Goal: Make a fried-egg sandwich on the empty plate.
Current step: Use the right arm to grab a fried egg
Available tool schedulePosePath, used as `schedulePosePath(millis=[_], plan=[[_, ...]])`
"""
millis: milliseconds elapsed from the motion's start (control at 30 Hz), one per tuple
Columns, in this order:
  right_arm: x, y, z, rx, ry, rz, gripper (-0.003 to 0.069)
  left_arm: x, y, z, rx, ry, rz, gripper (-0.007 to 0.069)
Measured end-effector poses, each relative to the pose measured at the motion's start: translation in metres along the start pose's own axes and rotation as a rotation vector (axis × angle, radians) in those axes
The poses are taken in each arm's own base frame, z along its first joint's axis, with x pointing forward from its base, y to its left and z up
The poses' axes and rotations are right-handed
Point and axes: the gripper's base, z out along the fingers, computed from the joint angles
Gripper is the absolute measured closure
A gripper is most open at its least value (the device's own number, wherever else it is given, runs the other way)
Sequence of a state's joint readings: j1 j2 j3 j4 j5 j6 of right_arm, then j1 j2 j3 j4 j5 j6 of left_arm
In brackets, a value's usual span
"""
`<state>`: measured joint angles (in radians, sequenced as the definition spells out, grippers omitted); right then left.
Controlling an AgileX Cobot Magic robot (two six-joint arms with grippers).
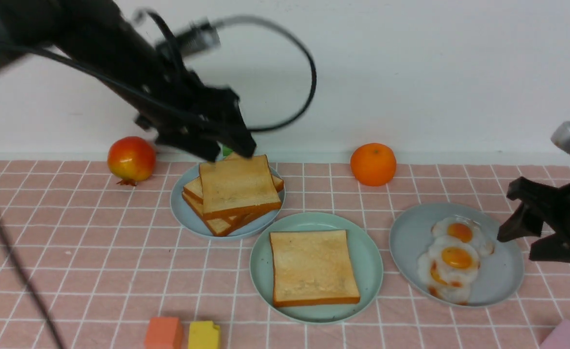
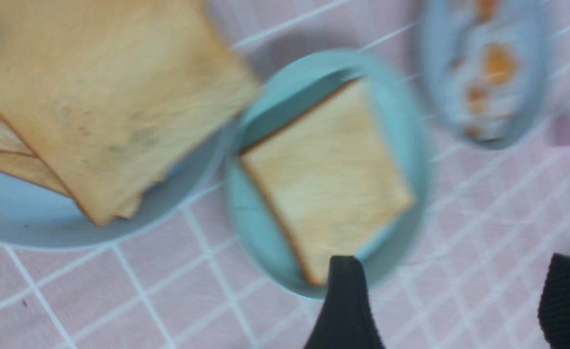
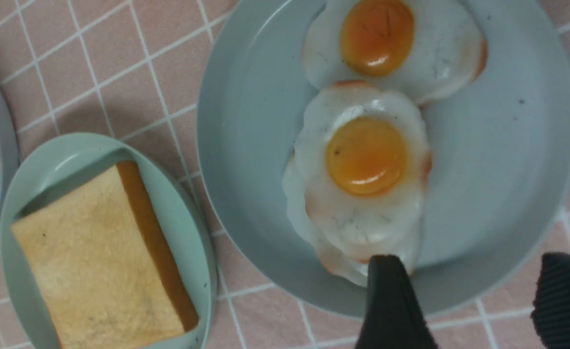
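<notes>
— One toast slice [image 1: 314,266] lies flat on the mint-green plate [image 1: 371,261]. And the jaws?
— Right jaws stand wide and empty well right of that plate, at the rim of the grey-blue plate [image 1: 505,271] of fried eggs [image 1: 454,257]. Left jaws, also wide and empty, hang behind it above the toast stack [image 1: 236,186].

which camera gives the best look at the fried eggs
The right wrist view: the fried eggs are close and sharp, yolks clear on the grey-blue plate. The front view shows them small but whole. The left wrist view catches them only as a blur.
</notes>
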<state>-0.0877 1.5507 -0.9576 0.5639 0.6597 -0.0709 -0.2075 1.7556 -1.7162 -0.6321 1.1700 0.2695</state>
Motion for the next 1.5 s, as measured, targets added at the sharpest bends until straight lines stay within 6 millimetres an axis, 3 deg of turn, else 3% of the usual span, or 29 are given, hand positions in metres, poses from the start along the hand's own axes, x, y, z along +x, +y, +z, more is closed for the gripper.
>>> schedulePosePath(millis=[33, 100, 167, 233, 400, 500, 667, 900, 1500], plan=[[-0.001, 0.0, 0.001, -0.006, 0.0, 0.008, 0.0237, 0.001, -0.002, -0.003, -0.001, -0.007, 0.005, 0.0099], [-0.005, -0.006, 0.018, -0.031, 0.005, 0.031, 0.0237, 0.03, -0.033, -0.039, -0.026, -0.097, 0.134, 0.0132], [-0.006, -0.007, 0.025, -0.037, 0.009, 0.038, 0.0237, 0.042, -0.042, -0.048, -0.044, -0.139, 0.201, 0.0144], [-0.007, -0.012, 0.039, -0.04, 0.016, 0.053, 0.0237, 0.074, -0.061, -0.063, -0.068, -0.248, 0.306, 0.0176], [-0.008, -0.021, 0.061, -0.034, 0.036, 0.061, 0.0237, 0.121, -0.062, -0.056, -0.103, -0.348, 0.383, 0.0257], [-0.007, -0.022, 0.068, -0.044, 0.046, 0.077, 0.0237, 0.133, -0.058, -0.044, -0.102, -0.316, 0.397, 0.0307], [-0.007, -0.025, 0.08, -0.069, 0.046, 0.093, 0.0237, 0.136, -0.057, -0.021, -0.056, -0.262, 0.38, 0.039], [-0.006, -0.027, 0.089, -0.082, 0.057, 0.135, 0.0237, 0.134, -0.066, 0.002, 0.054, -0.233, 0.404, 0.0417], [-0.013, -0.042, 0.078, -0.192, 0.075, 0.125, 0.0237, 0.133, -0.069, 0.005, 0.094, -0.237, 0.417, 0.0399]])
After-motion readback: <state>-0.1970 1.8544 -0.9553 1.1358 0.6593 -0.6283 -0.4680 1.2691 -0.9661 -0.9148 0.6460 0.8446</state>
